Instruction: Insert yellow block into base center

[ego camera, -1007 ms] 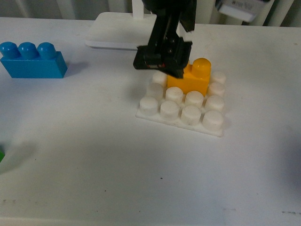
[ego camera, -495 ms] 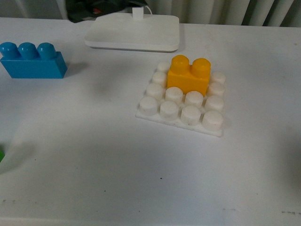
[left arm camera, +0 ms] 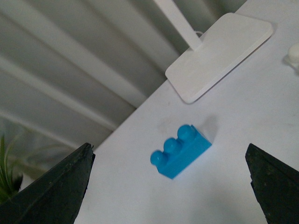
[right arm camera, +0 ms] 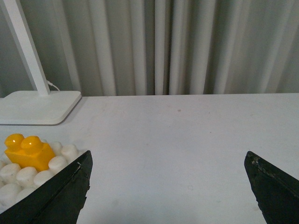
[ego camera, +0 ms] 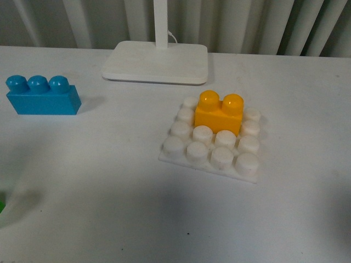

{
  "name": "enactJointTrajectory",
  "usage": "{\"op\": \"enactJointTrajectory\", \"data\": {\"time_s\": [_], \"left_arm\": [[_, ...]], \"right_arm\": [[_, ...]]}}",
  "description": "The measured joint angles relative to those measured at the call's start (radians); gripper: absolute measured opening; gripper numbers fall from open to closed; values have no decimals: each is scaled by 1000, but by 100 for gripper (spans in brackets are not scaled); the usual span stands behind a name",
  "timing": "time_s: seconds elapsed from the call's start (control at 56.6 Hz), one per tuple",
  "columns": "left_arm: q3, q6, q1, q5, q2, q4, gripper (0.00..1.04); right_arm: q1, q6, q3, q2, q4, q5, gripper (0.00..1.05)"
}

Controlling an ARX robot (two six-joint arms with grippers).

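Note:
The yellow block stands upright on the white studded base, on its middle studs toward the far side. It also shows in the right wrist view on the base. Neither arm is in the front view. My left gripper is open and empty, high above the table near a blue brick. My right gripper is open and empty over bare table beside the base.
A blue three-stud brick lies at the far left, also in the left wrist view. A white lamp foot with a pole stands at the back. Curtains hang behind the table.
The arm that was over the yellow block has pulled back out of the front view, leaving the block on the base. The view has also shifted so the things sit lower.

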Motion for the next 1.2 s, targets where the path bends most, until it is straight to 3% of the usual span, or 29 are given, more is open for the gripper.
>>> {"op": "enactJointTrajectory", "data": {"time_s": [0.071, 0.247, 0.318, 0.477, 0.654, 0.724, 0.795, 0.901, 1.201], "left_arm": [[-56, -107, 5, -23, -76, -13, 98], [-59, -170, 4, -29, -85, -9, 98], [-103, -334, 6, -105, -94, 105, 87], [-182, -683, 93, -53, -189, 124, 54], [-233, -756, 176, 31, -291, 73, 14], [-245, -764, 197, 50, -322, 55, 3], [-254, -767, 216, 66, -351, 37, 4], [-270, -770, 311, 180, -397, 3, 4], [-307, -774, 338, 186, -511, -50, 4]], "right_arm": [[0, 0, 0, 0, 0, 0, 96], [0, 0, 0, 0, 0, -1, 96], [0, 0, 0, 0, 0, -1, 96], [0, 0, 0, 0, 0, -2, 96], [0, 0, 0, 0, 0, -1, 96], [0, 0, 0, 0, 0, -1, 96], [0, 0, 0, 0, 0, -1, 96], [0, 0, 0, 0, 0, -1, 96], [0, 0, 0, 0, 0, 0, 96]]}}
